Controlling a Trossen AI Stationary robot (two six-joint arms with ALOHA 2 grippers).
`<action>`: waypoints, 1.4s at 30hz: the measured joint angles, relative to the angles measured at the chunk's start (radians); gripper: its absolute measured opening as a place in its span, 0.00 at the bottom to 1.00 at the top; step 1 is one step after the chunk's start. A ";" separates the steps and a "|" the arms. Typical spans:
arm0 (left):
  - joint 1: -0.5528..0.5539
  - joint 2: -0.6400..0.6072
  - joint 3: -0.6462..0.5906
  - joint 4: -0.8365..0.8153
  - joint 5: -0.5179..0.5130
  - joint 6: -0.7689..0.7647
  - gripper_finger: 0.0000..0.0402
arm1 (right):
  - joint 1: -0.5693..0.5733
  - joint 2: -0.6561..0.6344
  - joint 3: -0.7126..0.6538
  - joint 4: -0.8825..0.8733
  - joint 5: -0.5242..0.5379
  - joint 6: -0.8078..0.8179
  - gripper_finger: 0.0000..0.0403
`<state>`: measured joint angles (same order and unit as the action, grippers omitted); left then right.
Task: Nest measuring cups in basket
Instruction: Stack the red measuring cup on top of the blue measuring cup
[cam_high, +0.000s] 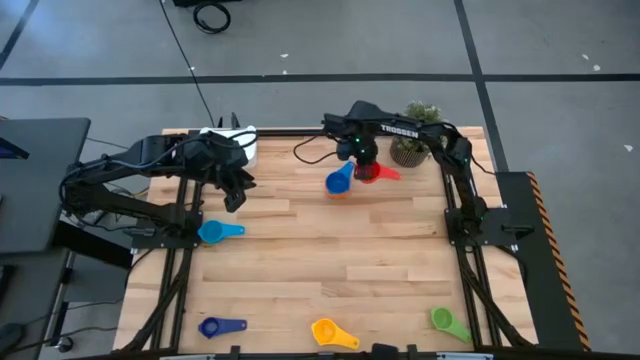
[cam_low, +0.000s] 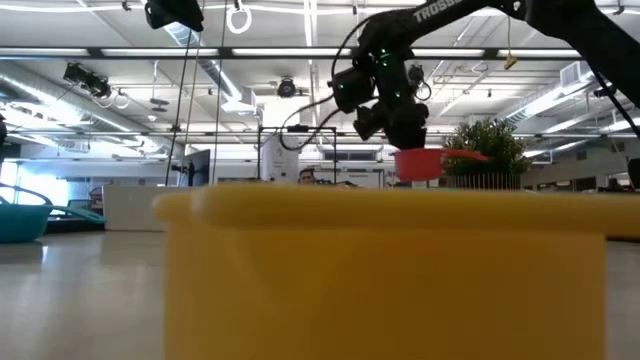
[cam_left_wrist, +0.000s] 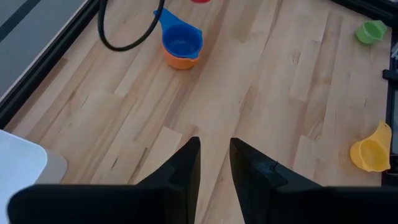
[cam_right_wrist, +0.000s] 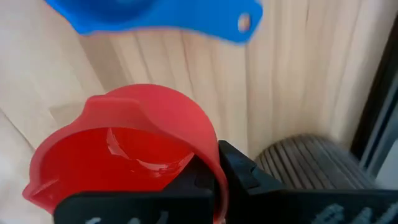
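The right gripper (cam_high: 366, 168) is at the far side of the table (cam_high: 330, 270) and its fingers are closed on the rim of the red cup (cam_high: 372, 173) — in the right wrist view the thin wall of the red cup (cam_right_wrist: 134, 149) sits between the two dark fingers. In the low view the red cup (cam_low: 420, 163) hangs in the air under this gripper (cam_low: 408, 135), with its handle pointing to the side, toward the plant pot (cam_high: 412, 150) that stands just beside the gripper.

Just on the other side of the right gripper, toward the left arm, the blue cup (cam_high: 340, 182) sits inside the orange cup (cam_high: 338, 192) on the wood. The left wrist view shows this pair well: the blue cup (cam_left_wrist: 181, 41) is nested in the orange one (cam_left_wrist: 178, 60), and only the orange rim shows under it.

The left gripper (cam_high: 236, 190) hovers over the table at the far left part, holding nothing. Its fingers (cam_left_wrist: 186, 171) stand with a narrow gap between them. The white basket (cam_high: 243, 145) is just behind this gripper, at the far edge of the table, partly hidden by the arm.

The light blue cup (cam_high: 218, 232) lies near the left gripper, a little nearer to the front. The other cups lie well apart from both grippers, along the front edge: the dark blue cup (cam_high: 220, 327), the yellow cup (cam_high: 333, 333) and the green cup (cam_high: 447, 321). The yellow cup (cam_low: 390, 270) fills most of the low view.
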<state>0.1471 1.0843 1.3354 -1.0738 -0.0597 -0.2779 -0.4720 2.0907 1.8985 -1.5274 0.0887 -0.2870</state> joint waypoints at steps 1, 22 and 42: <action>0.000 0.000 0.000 0.005 0.000 0.000 0.23 | 0.006 0.000 0.012 0.009 0.000 -0.018 0.02; 0.000 0.000 0.000 0.015 0.000 -0.076 0.23 | 0.044 0.002 0.089 0.220 -0.058 -0.134 0.02; 0.000 0.000 0.000 0.015 -0.019 -0.095 0.23 | 0.061 0.003 0.033 0.322 -0.092 -0.113 0.02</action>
<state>0.1471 1.0843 1.3354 -1.0584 -0.0784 -0.3727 -0.4114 2.0937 1.9316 -1.2049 -0.0035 -0.3998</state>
